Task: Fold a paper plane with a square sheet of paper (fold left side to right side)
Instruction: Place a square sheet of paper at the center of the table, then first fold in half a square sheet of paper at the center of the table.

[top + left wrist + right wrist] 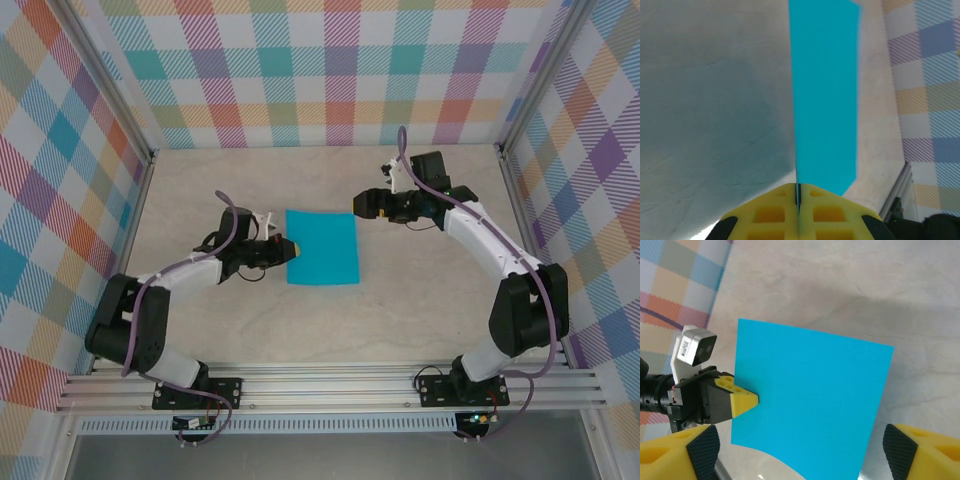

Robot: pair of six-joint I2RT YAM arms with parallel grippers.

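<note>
Left jaws tight on sheet (321,247) edge, right jaws wide opposite.

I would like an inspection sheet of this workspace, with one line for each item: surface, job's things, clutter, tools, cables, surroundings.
Surface: pale tabletop, no stains seen.
Job's things: one blue sheet of paper in the middle of the table, no crease seen.
Clutter: nothing seen.
Tools: left tool shut on the sheet's left edge; right tool open, at the sheet's far right corner, holding nothing.
Cables: a purple cable runs along each arm, off the paper.
Surroundings: checked walls on three sides; metal rail at the near edge.
</note>
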